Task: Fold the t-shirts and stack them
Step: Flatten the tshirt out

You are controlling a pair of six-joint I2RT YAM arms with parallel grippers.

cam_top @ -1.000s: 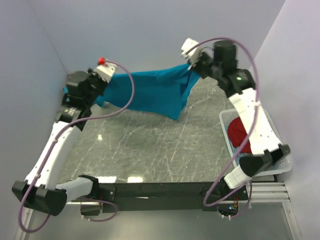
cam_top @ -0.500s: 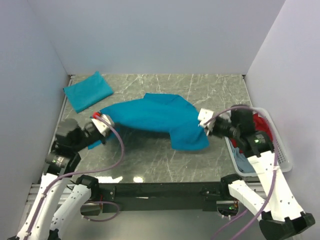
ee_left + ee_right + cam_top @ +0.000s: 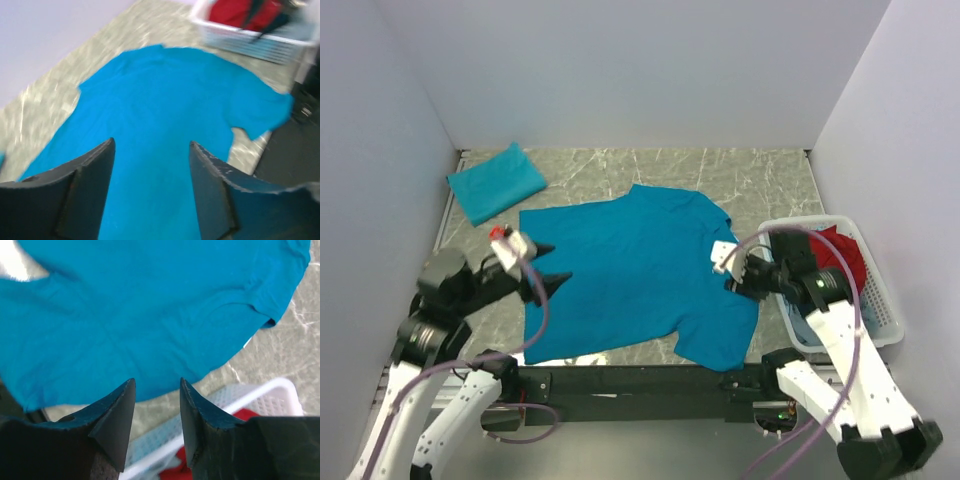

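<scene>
1 folded t-shirt (image 3: pixel 497 182) lies in the bench's (image 3: pixel 620 165) far left corner. The left fingers (image 3: pixel 87 190) stand apart, released and empty, over the left edge of the spread t-shirt (image 3: pixel 635 275), which lies flat mid-bench. The right fingers (image 3: pixel 112 415) are parted too, grasping nothing, by its right edge. A white basket (image 3: pixel 882 300) holding red cloth (image 3: pixel 838 255) sits at the bench's right edge.

The spread t-shirt (image 3: pixel 635 275) is lying at the middle of the table (image 3: pixel 760 180), the folded t-shirt (image 3: pixel 497 182) is sitting behind it in the far left corner, and the basket (image 3: pixel 876 296) (clothes (image 3: pixel 840 255) lying in it) is standing just to its right.
</scene>
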